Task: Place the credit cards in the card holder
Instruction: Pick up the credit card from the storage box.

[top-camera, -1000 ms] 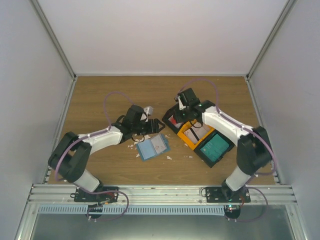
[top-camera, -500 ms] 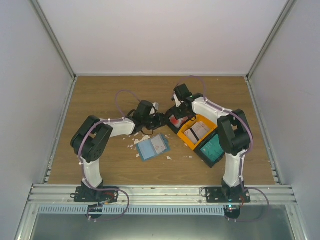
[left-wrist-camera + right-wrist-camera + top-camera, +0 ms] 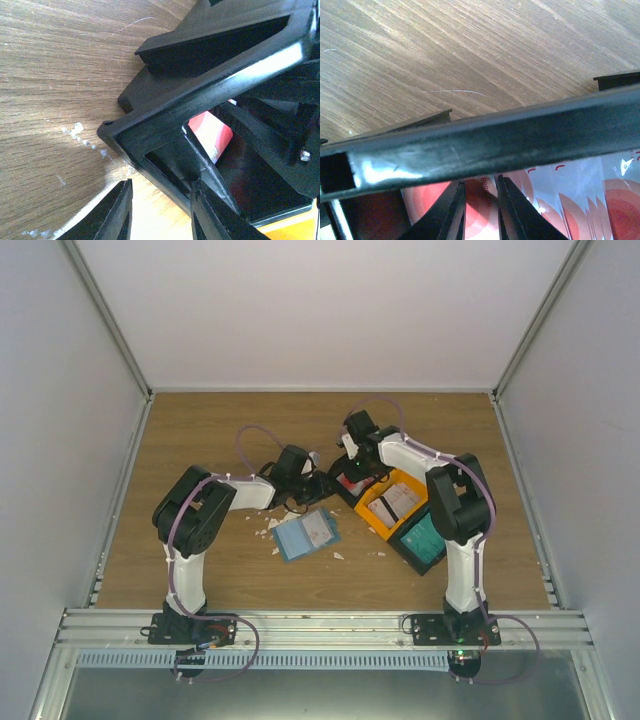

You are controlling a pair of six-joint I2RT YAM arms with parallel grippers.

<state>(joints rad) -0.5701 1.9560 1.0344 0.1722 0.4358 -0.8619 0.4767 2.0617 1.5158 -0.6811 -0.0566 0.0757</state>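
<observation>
Arms from both sides meet at one end of a row of three trays on a wooden surface point(image 3: 200, 440). The left arm point(image 3: 240, 490) stretches in low from the left, and the right arm point(image 3: 400, 452) bends over from the right. Both sets of jaws are at the far black tray point(image 3: 337, 494), which holds red-and-white cards point(image 3: 349, 481). Next in the row is an orange tray point(image 3: 412, 483) with whitish cards point(image 3: 392, 505). Last is a near black tray point(image 3: 412, 555) with a teal card point(image 3: 428, 533).

Seen from the left wrist, the left jaws stand apart at a corner of the far black tray. One finger point(image 3: 117, 215) is outside the wall with bare wood showing beside it, and the other is against or just inside the wall. They are only partly open, and whether they grip the wall cannot be told.

Seen from the right wrist, the right jaws are almost closed, with only a narrow slit between them. They sit directly over a red-and-white card, just past the tray rim. Whether they pinch the card cannot be told.

The holder point(image 3: 305, 533) lies open and flat on the surface, just beside the trays on the side nearer the arm bases, apart from both jaws. White scraps point(image 3: 268, 532) lie scattered by its left edge.
</observation>
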